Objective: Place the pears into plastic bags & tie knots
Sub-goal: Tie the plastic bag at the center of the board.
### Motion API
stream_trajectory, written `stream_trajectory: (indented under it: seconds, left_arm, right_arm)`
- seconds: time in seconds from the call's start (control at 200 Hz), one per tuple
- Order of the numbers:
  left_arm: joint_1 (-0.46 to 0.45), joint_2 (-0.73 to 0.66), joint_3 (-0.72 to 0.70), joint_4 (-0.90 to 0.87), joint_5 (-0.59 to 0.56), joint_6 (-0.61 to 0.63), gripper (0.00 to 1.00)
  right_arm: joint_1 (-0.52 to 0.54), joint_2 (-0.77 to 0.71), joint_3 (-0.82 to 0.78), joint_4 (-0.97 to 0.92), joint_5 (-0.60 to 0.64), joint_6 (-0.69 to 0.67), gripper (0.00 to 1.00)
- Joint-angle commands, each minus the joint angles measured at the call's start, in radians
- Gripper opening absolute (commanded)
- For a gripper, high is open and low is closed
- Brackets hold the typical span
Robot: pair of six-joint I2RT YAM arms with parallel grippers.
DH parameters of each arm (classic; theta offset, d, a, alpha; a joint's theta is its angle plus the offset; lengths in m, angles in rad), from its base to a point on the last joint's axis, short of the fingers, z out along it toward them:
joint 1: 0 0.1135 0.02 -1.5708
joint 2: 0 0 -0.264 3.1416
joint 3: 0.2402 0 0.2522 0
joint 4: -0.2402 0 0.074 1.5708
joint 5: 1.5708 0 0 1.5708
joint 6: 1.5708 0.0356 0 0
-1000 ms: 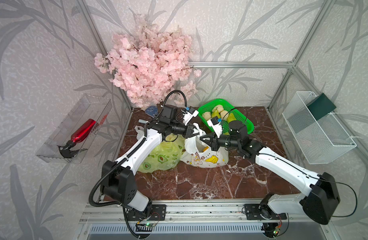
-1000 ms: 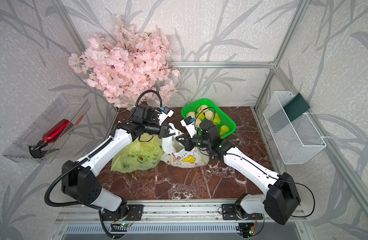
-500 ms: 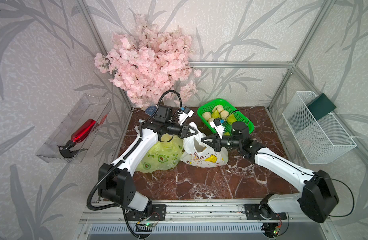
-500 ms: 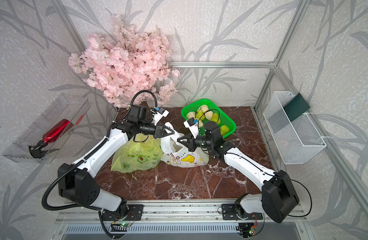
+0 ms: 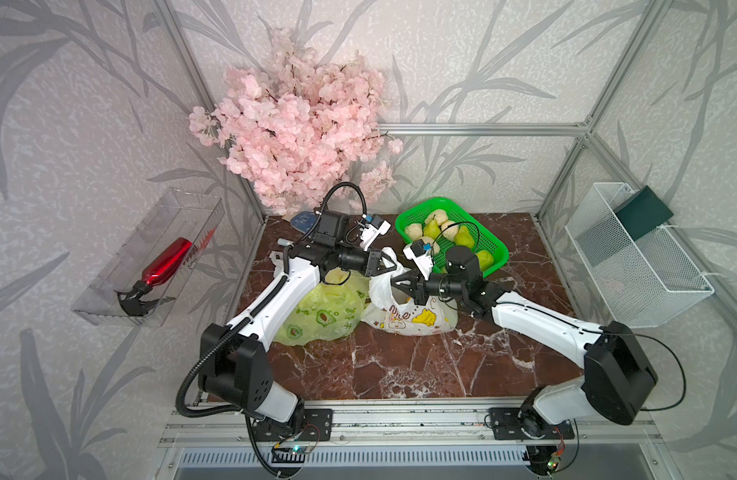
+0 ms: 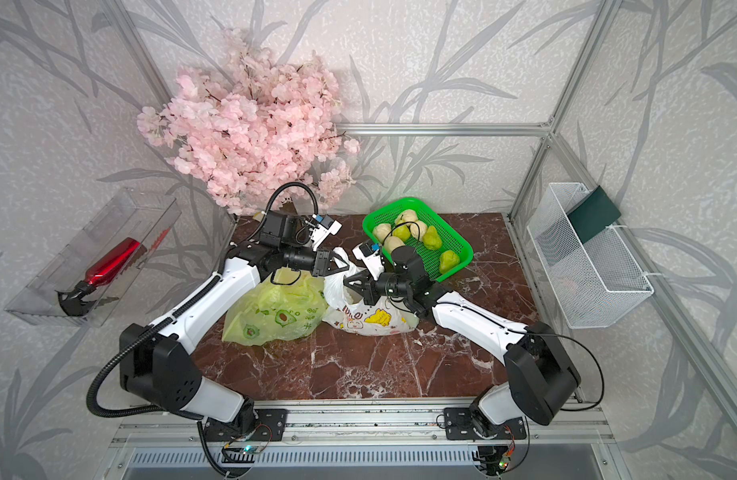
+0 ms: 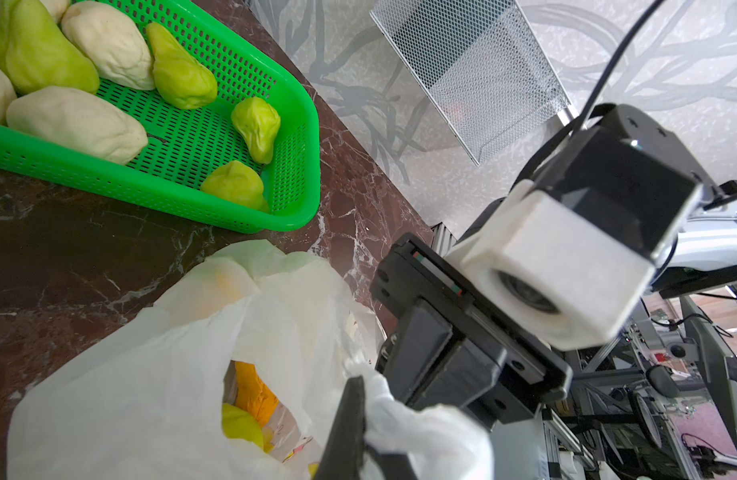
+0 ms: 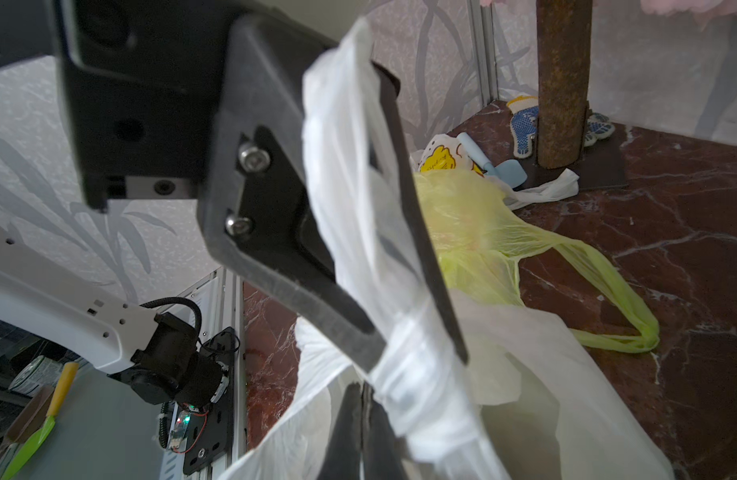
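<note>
A white plastic bag [image 5: 408,322] [image 6: 373,320] with cartoon prints sits mid-table, and a pear [image 7: 242,424] shows through its open mouth. My left gripper [image 5: 388,266] [image 7: 358,436] is shut on one bunched white handle above the bag. My right gripper [image 5: 395,284] [image 8: 360,432] faces it tip to tip, shut on the other handle strap. The yellow-green avocado-print bag [image 5: 321,316] [image 8: 483,232] lies slumped to the left with its handles loose. More pears [image 5: 464,237] [image 7: 184,70] lie in the green basket [image 5: 497,253] [image 7: 233,216] behind the right arm.
Another white printed bag [image 8: 441,156] lies at the back by the rusty post [image 8: 562,83] of the pink blossom tree [image 5: 300,120]. A blue dotted glove [image 8: 524,124] lies beside it. A white mesh bin [image 5: 636,257] hangs on the right wall and a clear tray with a red bottle [image 5: 167,264] on the left.
Both grippers have stayed shut at the white bag's mouth. The left one barely moved and the right one crept a little to the left, closer to it.
</note>
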Motion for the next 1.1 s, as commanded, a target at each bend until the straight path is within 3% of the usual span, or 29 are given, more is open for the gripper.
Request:
stream_trajectory:
  seconds: [0.0,0.225,0.52,0.775,0.985,1.095]
  left_arm:
    - [0.000,-0.027,0.006,0.019,0.026,0.045,0.07]
    - [0.006,-0.044,-0.003,-0.071,0.006,0.128,0.28]
    - [-0.014,0.022,0.052,-0.114,0.008,0.159,0.32]
    - [-0.014,-0.020,0.009,-0.094,0.017,0.146,0.39]
    - [-0.011,-0.059,-0.033,-0.079,0.018,0.135,0.52]
    - [-0.003,-0.069,-0.047,-0.058,0.007,0.113,0.53]
  right_arm:
    - [-0.004,0.019,-0.024,0.062,0.026,-0.023,0.00]
    - [-0.005,0.013,0.001,0.014,-0.001,-0.061,0.00]
    - [0.029,-0.004,-0.003,-0.056,0.034,-0.101,0.00]
    - [0.025,0.020,0.012,-0.066,0.024,-0.106,0.00]
    - [0.018,0.017,0.013,-0.064,0.028,-0.108,0.00]
    - [0.015,0.019,0.009,-0.061,0.025,-0.108,0.00]
